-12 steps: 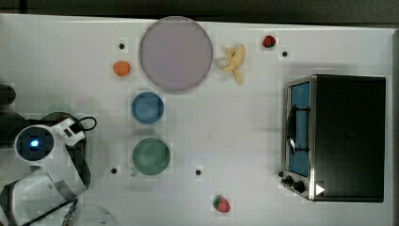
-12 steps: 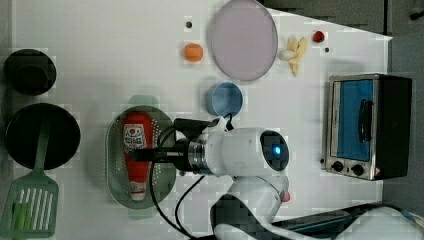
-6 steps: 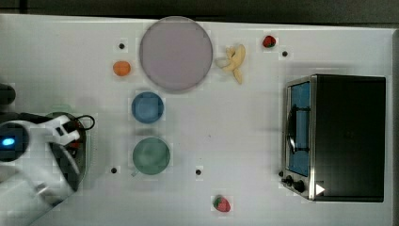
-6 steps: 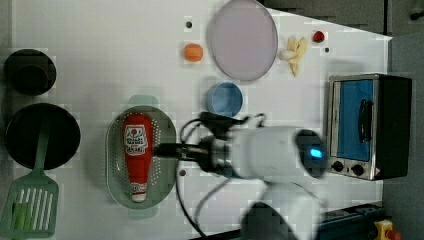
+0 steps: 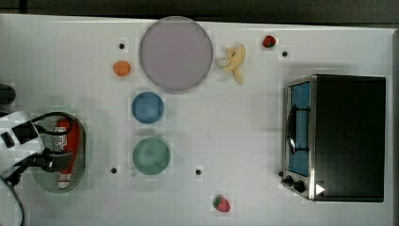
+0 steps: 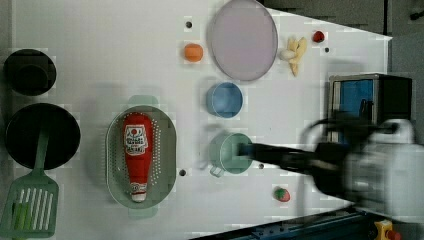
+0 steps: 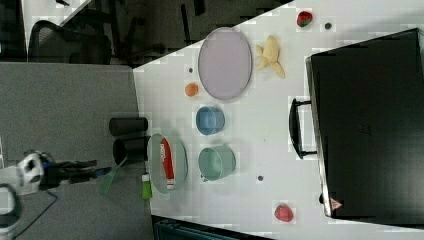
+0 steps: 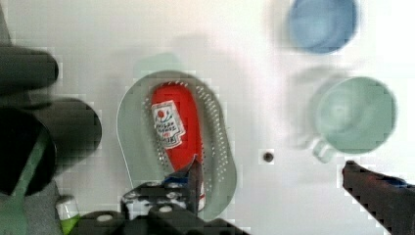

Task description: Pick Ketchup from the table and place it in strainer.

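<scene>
The Ketchup [image 6: 137,155], a slim red bottle with a whitish label, lies lengthwise inside the pale green oval strainer [image 6: 167,150], cap end toward the left view's bottom. It also appears as the Ketchup [image 8: 173,127] in the strainer [image 8: 220,147] in the wrist view. My gripper [image 8: 279,181] is open with nothing between its fingers; one finger [image 8: 193,176] hangs over the strainer's edge. In the left view the arm is blurred at the right, and the gripper [image 6: 245,149] reaches over the teal bowl, clear of the bottle. In the top view the arm covers the left part of the strainer [image 5: 83,155].
A teal bowl [image 6: 230,152] and a blue bowl [image 6: 225,99] sit right of the strainer in the left view. Beyond them are a purple plate [image 6: 242,39], an orange [image 6: 193,52], a banana [image 6: 295,50], a strawberry [image 6: 281,194] and a toaster oven [image 6: 370,97]. Black pans [image 6: 42,135] and a green spatula [image 6: 27,205] lie at the left view's left.
In the left view the arm has swung right, away from the strainer. In the top view it has slid toward the left edge. The Ketchup stays lying in the strainer.
</scene>
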`<state>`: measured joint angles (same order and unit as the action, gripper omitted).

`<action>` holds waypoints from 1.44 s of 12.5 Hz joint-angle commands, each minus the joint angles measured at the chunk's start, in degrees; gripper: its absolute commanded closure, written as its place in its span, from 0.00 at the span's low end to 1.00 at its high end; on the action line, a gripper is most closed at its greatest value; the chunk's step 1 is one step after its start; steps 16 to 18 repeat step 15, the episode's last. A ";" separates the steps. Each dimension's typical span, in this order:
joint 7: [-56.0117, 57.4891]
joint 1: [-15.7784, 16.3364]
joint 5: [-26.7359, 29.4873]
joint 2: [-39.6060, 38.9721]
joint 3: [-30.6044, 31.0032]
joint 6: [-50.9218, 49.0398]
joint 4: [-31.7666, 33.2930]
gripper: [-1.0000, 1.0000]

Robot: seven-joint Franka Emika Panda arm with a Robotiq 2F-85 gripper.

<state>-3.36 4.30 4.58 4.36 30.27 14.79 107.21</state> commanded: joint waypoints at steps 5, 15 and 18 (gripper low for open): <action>-3.23 -6.17 0.48 1.57 -18.47 -7.07 -3.79 0.00; 3.14 -6.62 -4.42 2.07 -30.67 -8.45 -3.99 0.00; 3.14 -6.62 -4.42 2.07 -30.67 -8.45 -3.99 0.00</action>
